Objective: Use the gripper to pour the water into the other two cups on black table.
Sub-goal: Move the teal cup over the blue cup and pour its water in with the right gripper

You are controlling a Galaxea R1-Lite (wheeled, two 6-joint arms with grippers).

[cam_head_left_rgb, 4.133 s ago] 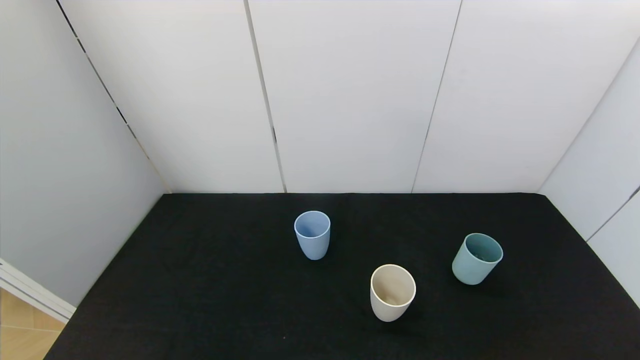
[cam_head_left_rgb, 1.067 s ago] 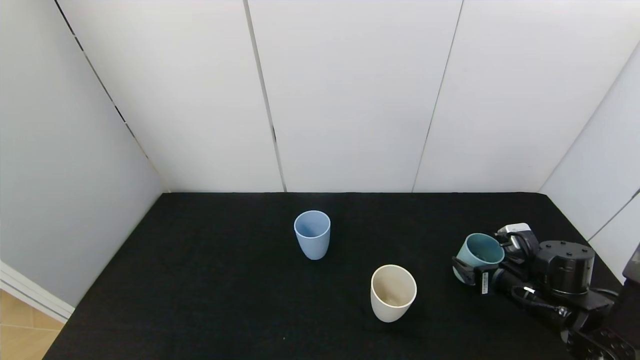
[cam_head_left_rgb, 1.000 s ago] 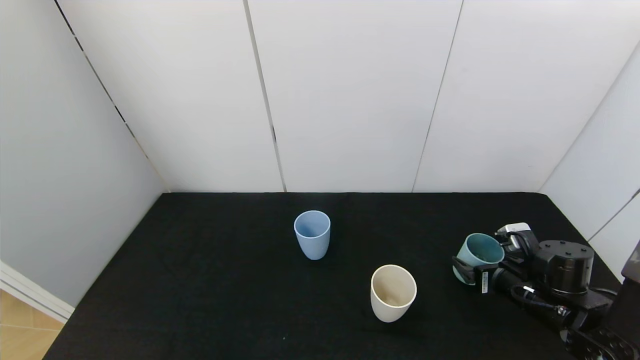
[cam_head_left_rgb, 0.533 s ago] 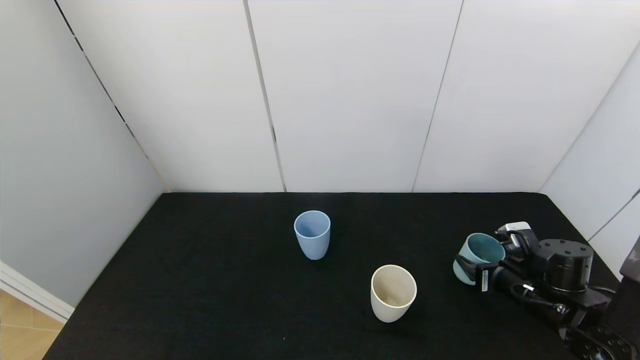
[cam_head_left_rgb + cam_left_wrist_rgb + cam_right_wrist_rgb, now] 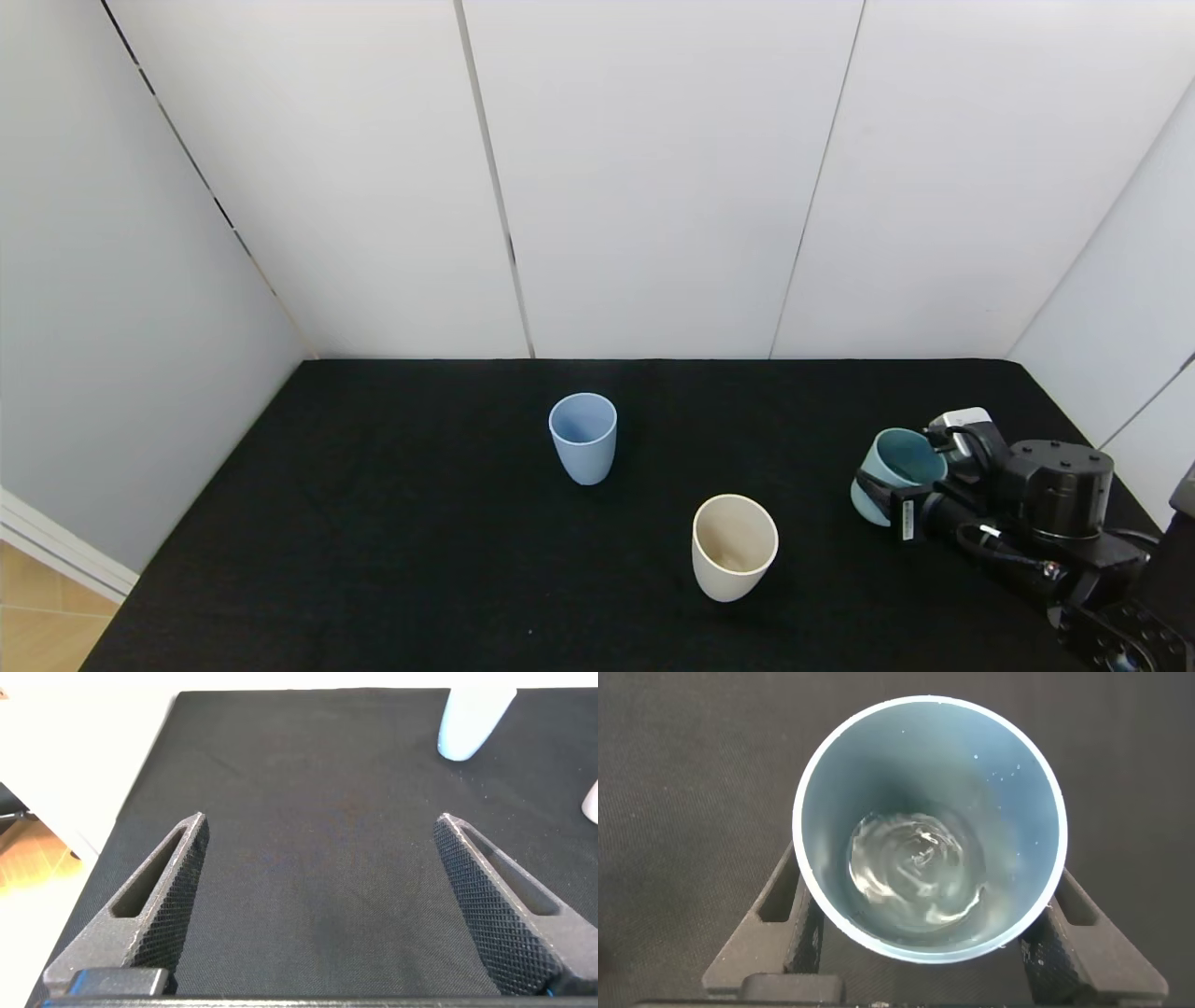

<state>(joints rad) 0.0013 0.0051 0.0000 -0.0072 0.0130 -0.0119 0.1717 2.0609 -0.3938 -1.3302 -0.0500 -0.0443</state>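
On the black table (image 5: 392, 523), a light blue cup (image 5: 583, 437) stands upright in the middle and a cream-white cup (image 5: 734, 546) stands nearer and to its right. My right gripper (image 5: 904, 478) is at the far right, shut on a teal-green cup (image 5: 898, 459) and gripping its sides. The right wrist view shows that cup (image 5: 924, 873) from above with rippling water inside, between the right gripper's (image 5: 926, 929) fingers. My left gripper (image 5: 322, 849) is open and empty high over the cloth, out of the head view. The light blue cup (image 5: 472, 723) lies ahead of it.
White wall panels close off the back and both sides of the table. The table's left edge drops to a wooden floor (image 5: 47, 635). The cream-white cup's edge (image 5: 591, 803) shows at the side of the left wrist view.
My right arm came in from the right and closed on the teal-green cup. Over the last half second the cup has risen a little. The other two cups have not moved.
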